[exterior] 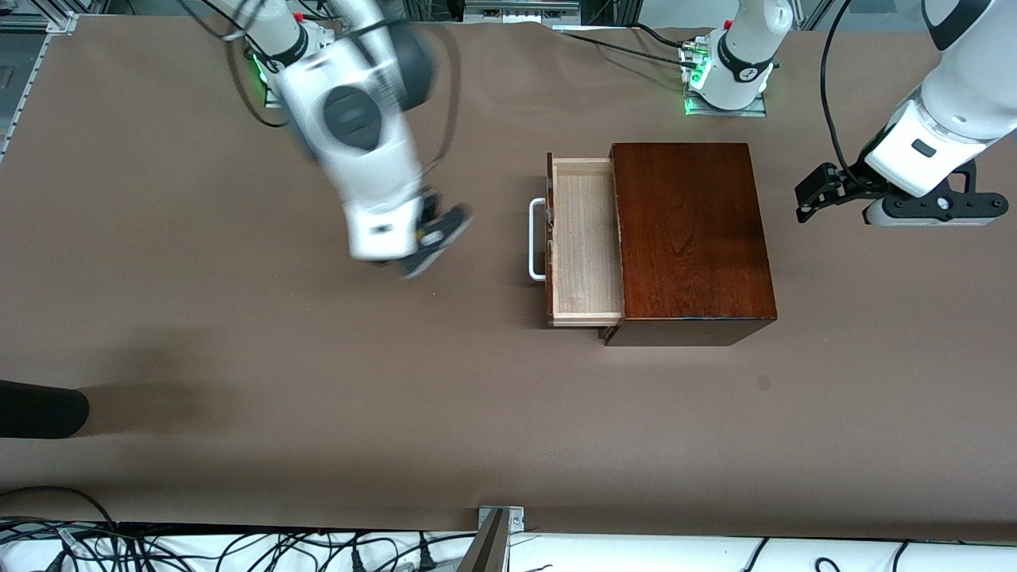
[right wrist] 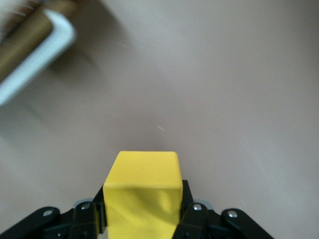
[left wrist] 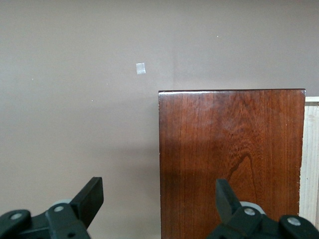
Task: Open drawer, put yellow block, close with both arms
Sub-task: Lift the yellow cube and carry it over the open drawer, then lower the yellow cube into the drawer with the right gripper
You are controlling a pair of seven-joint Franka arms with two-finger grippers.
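While clamping the yellow block (right wrist: 142, 191), right claw (exterior: 433, 238) over bare surface (exterior: 238, 357) beside the open drawer (exterior: 584, 238); next, carry over tray, release. Left claw (exterior: 822, 191) waiting, wide.

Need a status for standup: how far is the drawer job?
Done: the drawer is pulled open, its tray bare. In hand: the right pincer is shut on the yellow block, over the table toward the right arm's end from the drawer's white handle. The left pincer is open beside the wooden box, waiting. Left: drop the block in, then close the drawer.
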